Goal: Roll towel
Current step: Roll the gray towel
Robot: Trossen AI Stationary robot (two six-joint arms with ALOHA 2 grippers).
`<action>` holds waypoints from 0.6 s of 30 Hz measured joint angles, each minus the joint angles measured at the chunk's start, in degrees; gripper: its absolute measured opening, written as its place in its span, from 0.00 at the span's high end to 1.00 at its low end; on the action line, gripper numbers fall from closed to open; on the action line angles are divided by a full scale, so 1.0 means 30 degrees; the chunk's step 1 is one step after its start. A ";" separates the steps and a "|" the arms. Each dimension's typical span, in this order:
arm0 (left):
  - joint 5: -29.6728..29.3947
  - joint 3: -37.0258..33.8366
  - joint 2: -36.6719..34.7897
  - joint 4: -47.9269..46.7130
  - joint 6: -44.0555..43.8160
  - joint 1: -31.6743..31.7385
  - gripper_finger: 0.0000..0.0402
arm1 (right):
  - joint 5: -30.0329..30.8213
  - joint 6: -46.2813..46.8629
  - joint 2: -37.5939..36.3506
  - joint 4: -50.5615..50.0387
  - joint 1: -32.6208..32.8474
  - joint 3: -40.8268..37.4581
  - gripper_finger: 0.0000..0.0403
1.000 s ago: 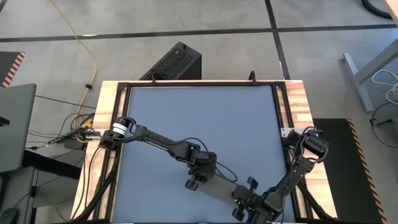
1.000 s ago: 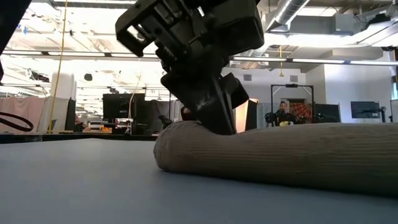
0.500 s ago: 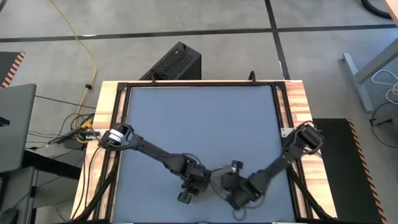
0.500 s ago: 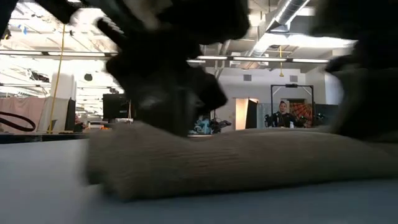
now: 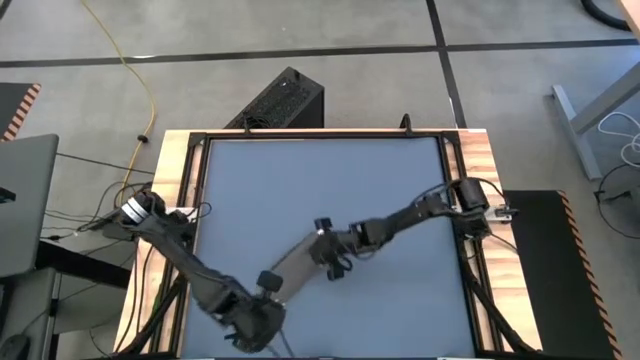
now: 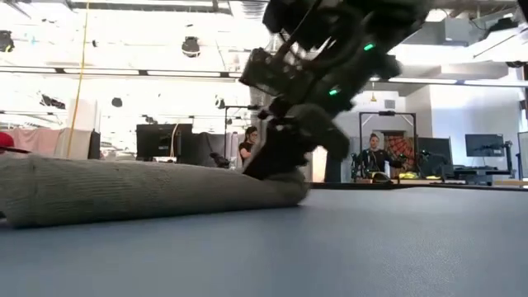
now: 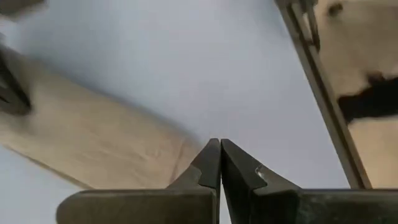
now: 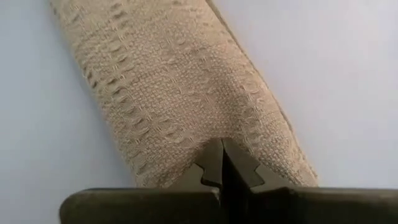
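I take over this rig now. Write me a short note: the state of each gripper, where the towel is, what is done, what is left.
Left gripper: shut, at the towel's near end, near the table's front edge.
Right gripper: shut on the towel's far end.
Towel: rolled into a long roll lying diagonally at the table's front middle.
Done: the rolling looks finished.
Left: probably release and withdraw both arms; check that the roll holds.

Dark jointed arms, silver bands at the left arm's base, green indicator lights.
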 joint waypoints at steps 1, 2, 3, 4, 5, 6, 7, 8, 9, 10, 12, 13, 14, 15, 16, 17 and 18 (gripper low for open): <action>-0.0635 0.0000 -0.0307 -0.0132 -0.0319 -0.0367 1.00 | -0.0786 -0.0800 0.0079 0.0533 -0.0504 0.0052 0.94; -0.1262 0.0000 -0.0583 -0.0436 -0.0546 -0.0597 1.00 | -0.1593 -0.1619 0.0291 0.0893 -0.0955 0.0265 0.94; -0.1893 0.0000 -0.0786 -0.0668 -0.0612 -0.0731 1.00 | -0.2309 -0.2409 0.0528 0.1117 -0.1358 0.0547 0.94; -0.2579 0.0008 -0.0852 -0.0741 -0.0664 -0.0830 1.00 | -0.3088 -0.3238 0.0802 0.1194 -0.1674 0.0904 0.94; -0.3082 0.0022 -0.0845 -0.0776 -0.0682 -0.0854 1.00 | -0.3871 -0.4081 0.1082 0.1107 -0.1906 0.1364 0.94; -0.3362 0.0016 -0.0766 -0.0884 -0.0624 -0.0762 1.00 | -0.4487 -0.4762 0.1310 0.0945 -0.2020 0.1896 0.94; -0.3443 -0.0131 -0.0710 -0.0762 -0.0342 -0.0559 1.00 | -0.4752 -0.5117 0.1400 0.0565 -0.2033 0.2429 0.94; -0.3418 -0.0454 -0.0699 -0.0230 -0.0001 -0.0299 1.00 | -0.4788 -0.5162 0.1359 -0.0176 -0.1989 0.2941 0.94; -0.3390 -0.0882 -0.0717 0.0463 0.0294 0.0007 1.00 | -0.4811 -0.5039 0.1100 -0.1047 -0.1873 0.3487 0.94; -0.3318 -0.1423 -0.0758 0.1121 0.0602 0.0354 1.00 | -0.4880 -0.4869 0.0730 -0.1991 -0.1754 0.4108 0.94; -0.2956 -0.2616 -0.0795 0.2118 0.1122 0.1135 1.00 | -0.4892 -0.4488 -0.0382 -0.4763 -0.1437 0.5322 0.94; -0.2626 -0.3223 -0.0801 0.2767 0.1374 0.1562 1.00 | -0.4893 -0.4142 -0.0940 -0.6573 -0.1226 0.5851 0.94; -0.2263 -0.3834 -0.0801 0.3462 0.1666 0.1954 1.00 | -0.4927 -0.3741 -0.1513 -0.8249 -0.0974 0.6266 0.94; -0.1874 -0.4491 -0.0801 0.4145 0.1941 0.2417 1.00 | -0.4948 -0.3310 -0.2111 -0.9750 -0.0658 0.6444 0.95; -0.1486 -0.5135 -0.0809 0.4597 0.2160 0.2860 1.00 | -0.4942 -0.2813 -0.2656 -1.1185 -0.0319 0.6423 0.95; -0.1097 -0.5735 -0.0816 0.4949 0.2326 0.3348 1.00 | -0.4937 -0.2285 -0.3224 -1.2314 0.0064 0.6262 0.95; -0.0781 -0.6267 -0.0816 0.5265 0.2450 0.3818 1.00 | -0.4930 -0.1651 -0.3870 -1.2916 0.0510 0.5869 0.95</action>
